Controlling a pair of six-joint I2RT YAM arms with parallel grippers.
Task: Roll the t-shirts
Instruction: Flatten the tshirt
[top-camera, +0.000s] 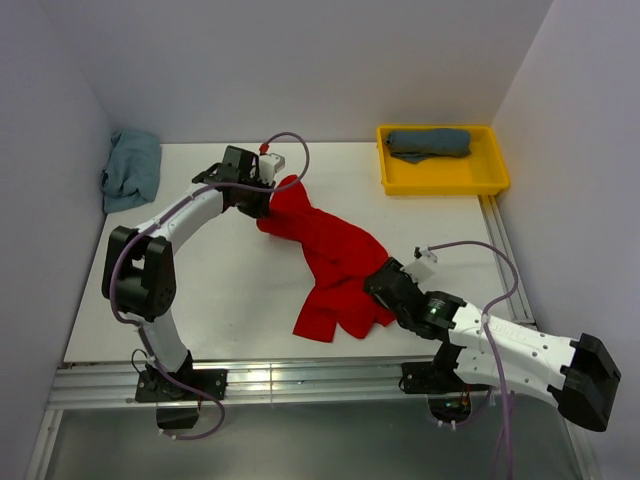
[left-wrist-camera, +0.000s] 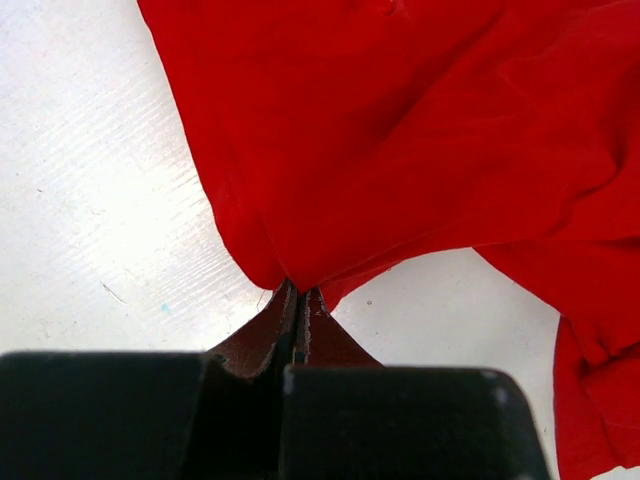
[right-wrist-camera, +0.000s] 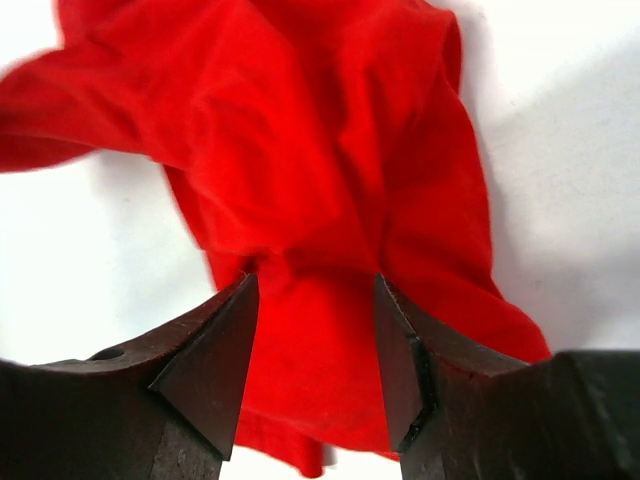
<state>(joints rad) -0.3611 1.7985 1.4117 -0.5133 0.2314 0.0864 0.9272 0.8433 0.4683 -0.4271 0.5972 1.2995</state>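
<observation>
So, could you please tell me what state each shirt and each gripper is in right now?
Red t-shirt: unrolled, crumpled across the table.
Blue-grey t-shirt: bundled, seemingly rolled, lying in the yellow tray.
Pale teal t-shirt: unrolled, heaped at the far left corner.
Left gripper: shut on the red t-shirt's edge.
Right gripper: open, jaws astride the red cloth.

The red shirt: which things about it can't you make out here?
- Top view: the red t-shirt hides its sleeves and collar in its own folds.
- Left wrist view: picture edges cut off most of the shirt.
</observation>
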